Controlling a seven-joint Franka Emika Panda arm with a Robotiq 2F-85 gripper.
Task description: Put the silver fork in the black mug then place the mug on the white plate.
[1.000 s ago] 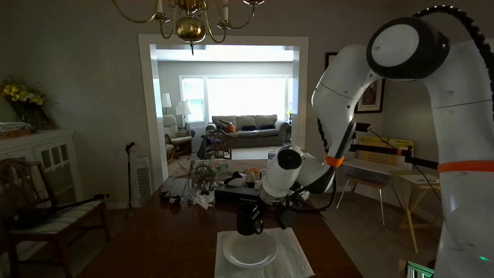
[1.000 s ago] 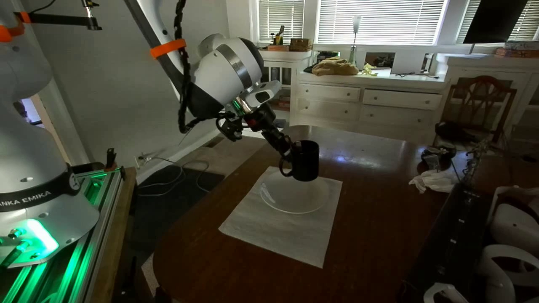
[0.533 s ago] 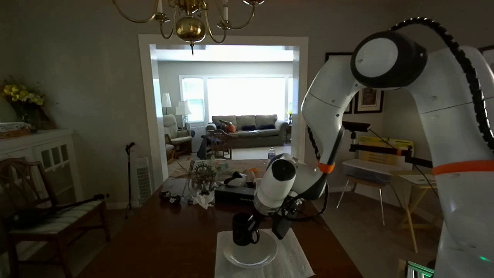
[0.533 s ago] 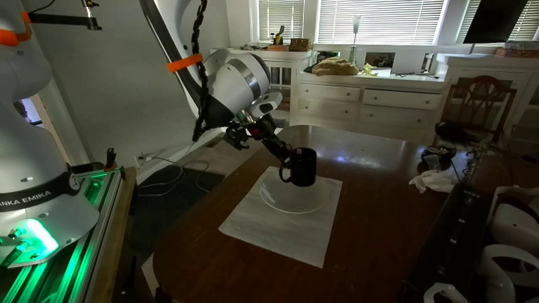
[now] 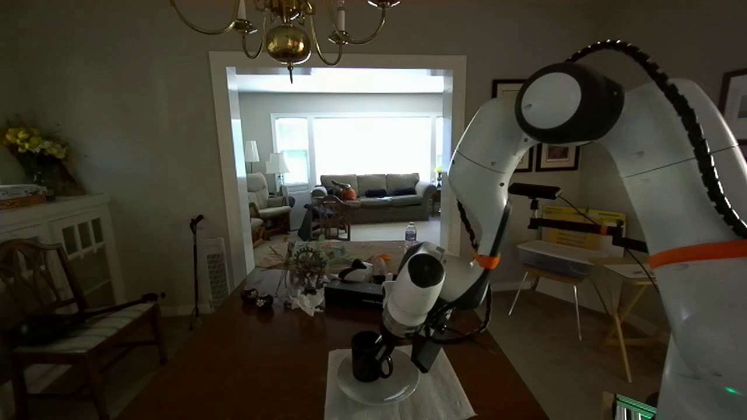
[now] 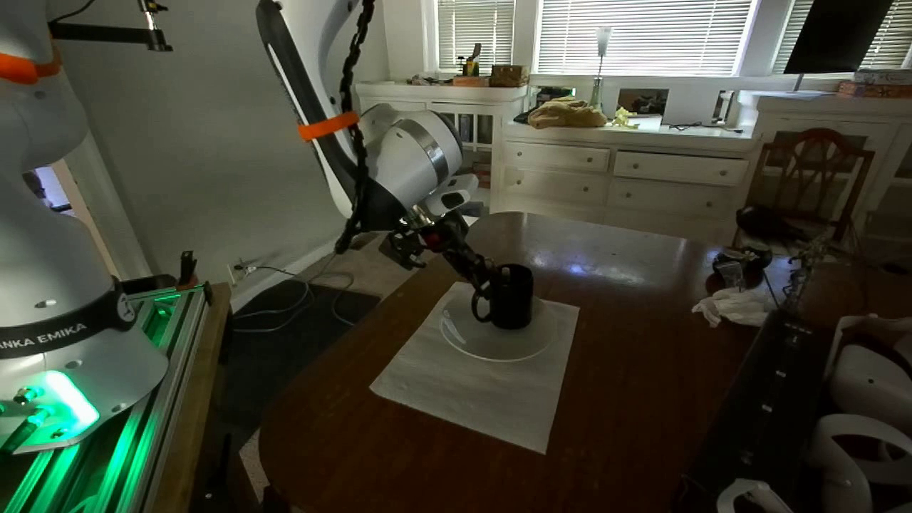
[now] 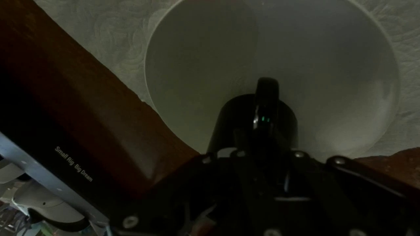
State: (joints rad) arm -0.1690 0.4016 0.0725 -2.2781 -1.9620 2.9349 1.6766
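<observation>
The black mug (image 5: 365, 359) is upright over the white plate (image 5: 379, 395), its base on or just above it; I cannot tell whether they touch. The mug also shows in an exterior view (image 6: 514, 301) and in the wrist view (image 7: 234, 119). The plate fills much of the wrist view (image 7: 328, 65). My gripper (image 6: 486, 278) is shut on the mug at its handle side, coming in tilted from above. In the wrist view the dark gripper (image 7: 261, 141) merges with the mug and handle. The silver fork cannot be made out; the inside of the mug is hidden.
The plate lies on a white paper towel (image 6: 456, 399) on the brown wooden table (image 6: 627, 399). A long black box (image 5: 356, 293), crumpled white tissue (image 6: 734, 306) and a bunch of dried plants (image 5: 309, 265) stand farther off. A chandelier (image 5: 289, 44) hangs above.
The arm and gripper have come down with the held mug, from clearly above the plate to at or just over its surface. The plate and towel have not moved.
</observation>
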